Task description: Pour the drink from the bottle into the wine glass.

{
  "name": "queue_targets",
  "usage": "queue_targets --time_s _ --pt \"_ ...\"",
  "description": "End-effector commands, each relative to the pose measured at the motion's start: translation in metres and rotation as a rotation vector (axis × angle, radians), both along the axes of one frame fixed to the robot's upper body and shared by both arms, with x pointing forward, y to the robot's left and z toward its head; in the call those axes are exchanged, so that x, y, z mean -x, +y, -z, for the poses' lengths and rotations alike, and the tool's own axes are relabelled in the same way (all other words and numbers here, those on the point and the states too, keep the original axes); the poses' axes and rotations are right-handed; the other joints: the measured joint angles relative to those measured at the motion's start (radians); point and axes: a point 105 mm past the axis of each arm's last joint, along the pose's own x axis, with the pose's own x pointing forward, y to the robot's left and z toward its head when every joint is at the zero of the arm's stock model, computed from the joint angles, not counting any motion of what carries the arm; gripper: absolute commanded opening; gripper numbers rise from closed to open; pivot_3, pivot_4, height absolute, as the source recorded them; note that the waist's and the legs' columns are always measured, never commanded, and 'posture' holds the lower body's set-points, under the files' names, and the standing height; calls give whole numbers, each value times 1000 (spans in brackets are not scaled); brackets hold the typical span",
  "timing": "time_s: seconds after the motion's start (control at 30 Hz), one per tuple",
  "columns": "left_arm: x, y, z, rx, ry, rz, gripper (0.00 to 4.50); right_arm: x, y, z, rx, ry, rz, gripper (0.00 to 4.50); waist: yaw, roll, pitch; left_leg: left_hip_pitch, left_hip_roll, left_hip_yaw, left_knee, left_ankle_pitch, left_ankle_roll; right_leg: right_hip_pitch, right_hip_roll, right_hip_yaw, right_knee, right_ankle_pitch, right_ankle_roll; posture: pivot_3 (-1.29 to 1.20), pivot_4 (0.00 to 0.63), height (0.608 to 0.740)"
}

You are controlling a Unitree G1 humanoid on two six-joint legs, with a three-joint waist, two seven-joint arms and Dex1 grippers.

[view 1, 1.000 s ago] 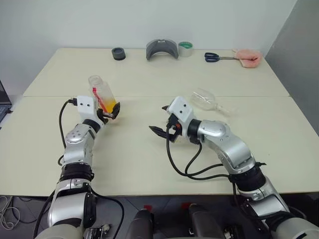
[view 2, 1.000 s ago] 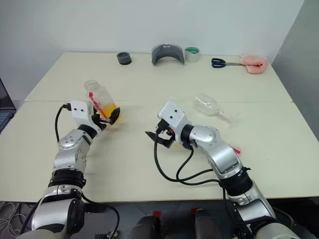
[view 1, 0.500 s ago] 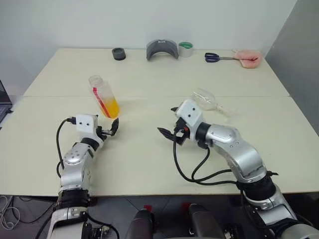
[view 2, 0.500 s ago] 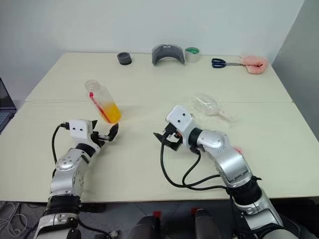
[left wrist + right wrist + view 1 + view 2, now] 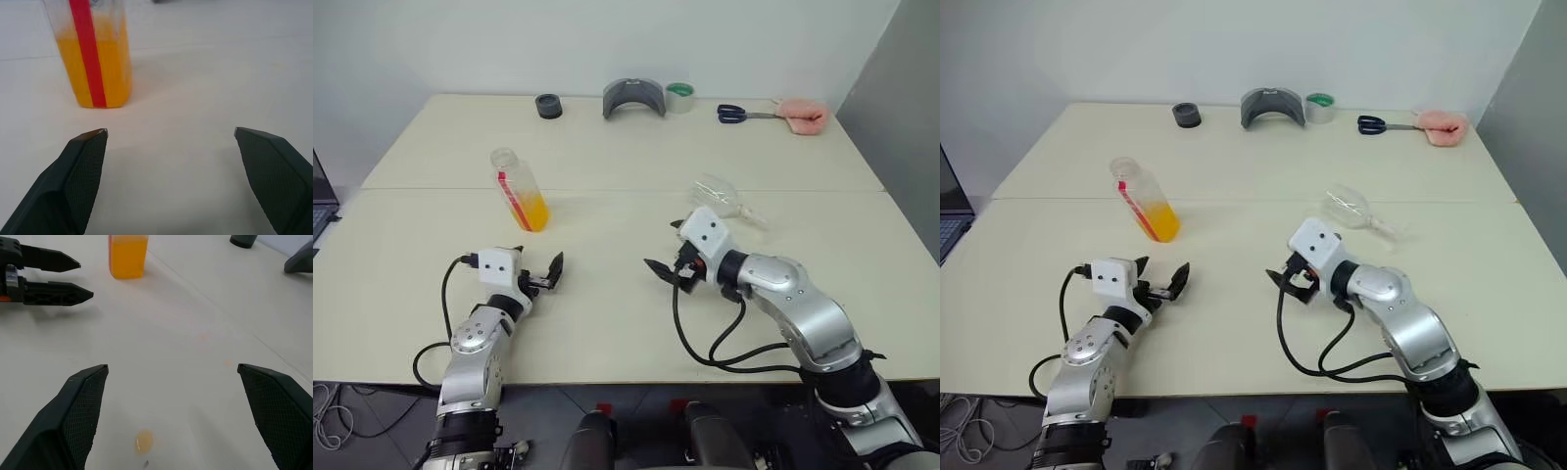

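The bottle (image 5: 519, 190) stands upright on the desk (image 5: 607, 294) ahead of my left end effector (image 5: 545, 272), holding orange drink (image 5: 533, 211) in its lower part, with the red label strip running down its side. My left end effector is spread wide and grips nothing, hovering low over the desk a short way nearer to me than the bottle. My right end effector (image 5: 666, 273) is also wide open and empty, pointing toward the left one. The wine glass (image 5: 720, 196) lies on its side just behind my right wrist. A small orange drop (image 5: 144, 442) sits on the desk between my right fingers. At the far edge are a black cap (image 5: 546, 105), a grey holder (image 5: 633, 97), a tape roll (image 5: 680, 95), scissors (image 5: 741, 114) and a pink cloth (image 5: 802, 114).
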Motion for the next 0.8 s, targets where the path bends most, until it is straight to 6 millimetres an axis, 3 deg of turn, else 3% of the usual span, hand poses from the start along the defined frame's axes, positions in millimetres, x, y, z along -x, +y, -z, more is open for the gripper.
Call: queue_targets --time_s 0.03,0.1,0.17,0.33,0.53,0.8 --pt "5 -28 -13 1 -19 179 4462 -11 -30 -15 27 -134 200 4500 2 0 0 0 0 0 0 0 0 0 0 0 0 0 0 0 150 740" --pt "8 -44 -17 -24 -15 300 4462 -19 -46 -13 95 -197 328 4500 0 0 0 1 0 2 0 0 0 0 1 1 0 0 0 0 150 740" --pt "10 -57 -24 -78 -19 431 4462 -27 -59 -4 291 -231 450 4500 0 0 0 1 0 1 -1 0 0 0 2 1 0 0 0 0 150 740" --pt "-3 -68 -40 -136 -52 548 4462 -45 -61 -6 489 -354 546 4500 -2 0 0 2 0 2 -1 0 0 0 2 1 1 0 0 0 150 740" --pt "-13 -81 -49 -167 -93 611 4462 -69 -67 -6 680 -417 603 4500 -4 0 0 1 0 2 -1 0 0 0 2 1 0 0 0 0 150 740" --pt "-15 -95 -48 -167 -114 651 4462 -86 -68 -1 860 -463 575 4500 -6 0 0 1 0 2 -1 0 0 0 2 1 0 0 0 0 150 740"
